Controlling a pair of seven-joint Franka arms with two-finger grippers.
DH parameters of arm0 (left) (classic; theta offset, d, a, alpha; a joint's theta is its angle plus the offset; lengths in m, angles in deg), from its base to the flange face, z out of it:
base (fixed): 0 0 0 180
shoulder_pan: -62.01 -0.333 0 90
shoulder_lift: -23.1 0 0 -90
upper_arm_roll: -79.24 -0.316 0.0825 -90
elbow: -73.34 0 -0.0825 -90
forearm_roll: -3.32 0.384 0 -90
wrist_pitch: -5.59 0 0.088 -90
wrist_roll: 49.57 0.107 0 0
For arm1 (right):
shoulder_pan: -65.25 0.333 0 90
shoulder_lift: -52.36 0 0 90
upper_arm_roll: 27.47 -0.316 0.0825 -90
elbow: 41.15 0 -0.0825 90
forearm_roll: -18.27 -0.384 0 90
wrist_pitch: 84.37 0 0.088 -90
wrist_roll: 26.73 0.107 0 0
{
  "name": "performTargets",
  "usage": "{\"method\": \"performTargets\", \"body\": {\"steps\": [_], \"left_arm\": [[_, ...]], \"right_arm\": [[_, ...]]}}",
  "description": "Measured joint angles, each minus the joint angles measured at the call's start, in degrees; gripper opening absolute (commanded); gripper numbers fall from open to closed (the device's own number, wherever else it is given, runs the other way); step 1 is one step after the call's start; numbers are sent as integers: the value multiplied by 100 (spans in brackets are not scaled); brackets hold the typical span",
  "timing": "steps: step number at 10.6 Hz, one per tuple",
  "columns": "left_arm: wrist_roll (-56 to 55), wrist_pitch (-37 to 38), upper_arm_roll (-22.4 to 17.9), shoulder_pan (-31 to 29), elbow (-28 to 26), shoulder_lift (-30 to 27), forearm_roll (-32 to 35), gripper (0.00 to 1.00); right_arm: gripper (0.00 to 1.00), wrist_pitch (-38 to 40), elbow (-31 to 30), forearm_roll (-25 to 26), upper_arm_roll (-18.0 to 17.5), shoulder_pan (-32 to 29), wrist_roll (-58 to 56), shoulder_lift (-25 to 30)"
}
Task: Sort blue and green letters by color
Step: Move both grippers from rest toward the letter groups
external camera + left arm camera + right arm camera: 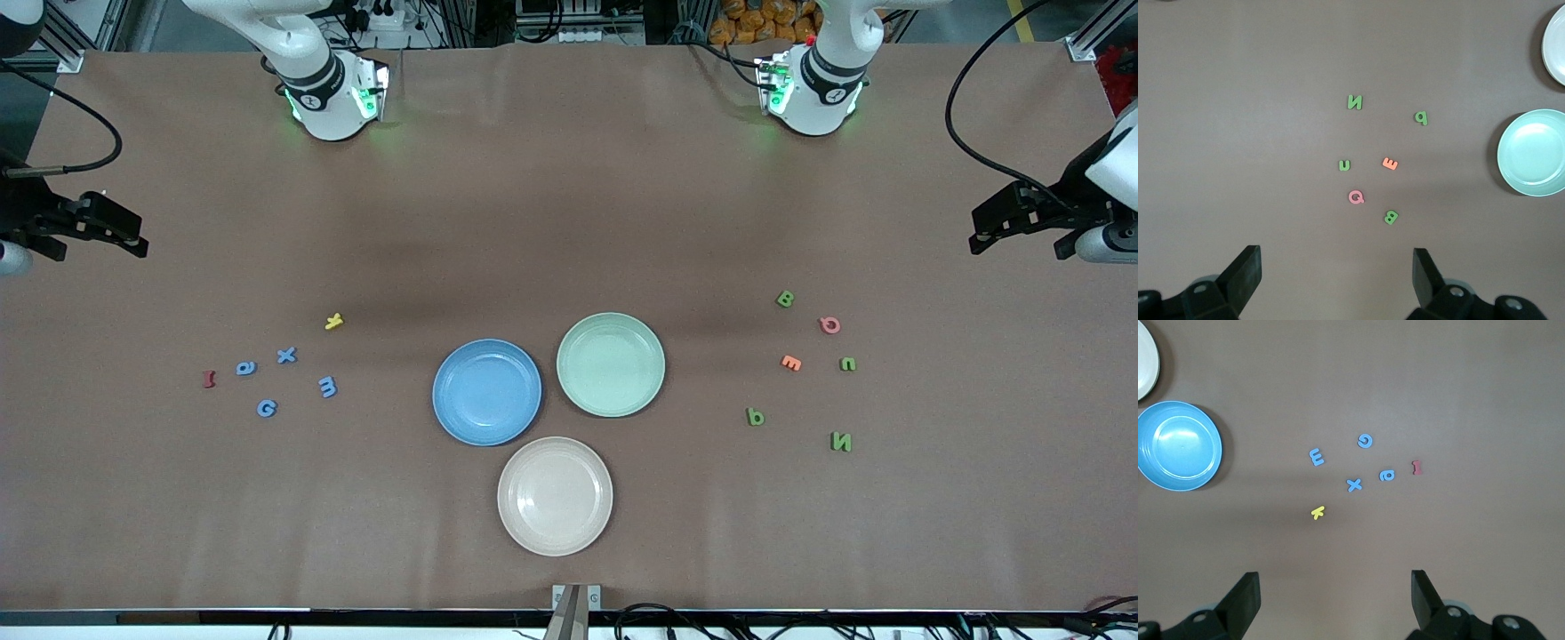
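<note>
Blue letters lie at nine o'clock of the blue plate, green letters at three of the green plate. We hold left claw and right claw wide, waiting above each cluster.

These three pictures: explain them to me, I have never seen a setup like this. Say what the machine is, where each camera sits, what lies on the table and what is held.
Two robot arms stand at a brown table. The wide picture comes from a high camera facing them; the two others come from cameras on each arm's wrist, looking down past its gripper.

The left gripper hangs open over the table near four green letters, an orange letter and a pink letter.

The right gripper hangs open near four blue letters, a yellow letter and a dark red letter.

In the middle sit a blue plate, a pale green plate and a beige plate. Nothing is held.
</note>
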Motion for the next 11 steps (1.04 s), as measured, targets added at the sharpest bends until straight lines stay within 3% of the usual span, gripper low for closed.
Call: {"method": "performTargets", "body": {"steps": [7, 11], "left_arm": [[-148, 16, -2, -2, -30, 1, 0, 100], [-279, -55, -6, -19, -626, 123, 0, 100]], "right_arm": [[100, -34, 0, 0, -2, 2, 0, -27], [100, -38, 1, 0, -2, 2, 0, -31]]}}
